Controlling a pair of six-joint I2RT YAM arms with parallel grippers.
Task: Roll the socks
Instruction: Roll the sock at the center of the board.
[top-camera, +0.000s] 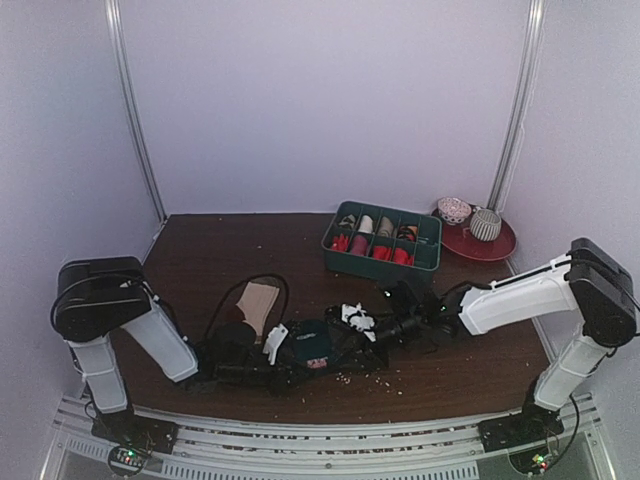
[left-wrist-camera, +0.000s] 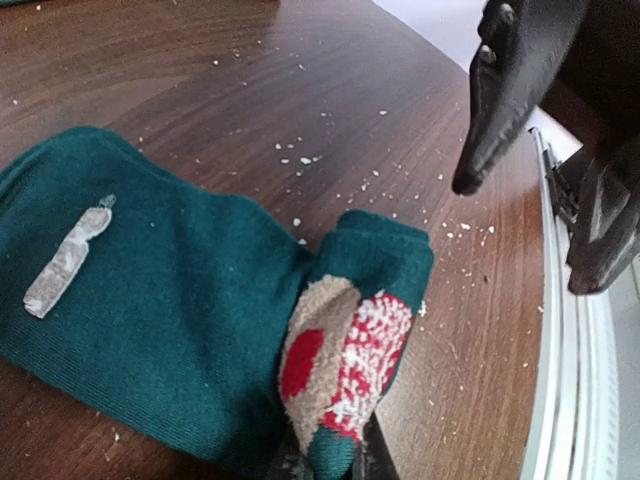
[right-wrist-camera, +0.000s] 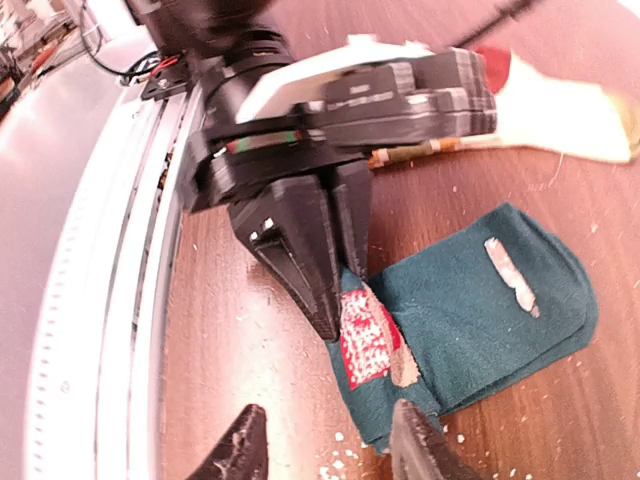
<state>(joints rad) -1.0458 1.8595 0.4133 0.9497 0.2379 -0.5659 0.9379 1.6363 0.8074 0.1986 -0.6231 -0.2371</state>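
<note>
The dark teal sock (left-wrist-camera: 150, 290) lies flat on the brown table, also seen in the top view (top-camera: 312, 345) and the right wrist view (right-wrist-camera: 490, 310). One end is folded up, showing a red and beige inside patch (left-wrist-camera: 340, 350). My left gripper (left-wrist-camera: 330, 458) is shut on this folded end; it also shows in the right wrist view (right-wrist-camera: 325, 270). My right gripper (right-wrist-camera: 330, 450) is open and empty, its fingers (right-wrist-camera: 420, 445) straddling the folded end from the other side, just short of it. The beige sock (top-camera: 260, 300) lies flat behind my left gripper; its stripes cannot be made out.
A green divided tray (top-camera: 383, 240) holding rolled bundles stands at the back right. Beside it a red plate (top-camera: 505, 245) carries two small bowls. White crumbs (top-camera: 365, 378) dot the table. A metal rail (left-wrist-camera: 560, 400) runs along the near edge. A black cable (top-camera: 245, 285) loops by the beige sock.
</note>
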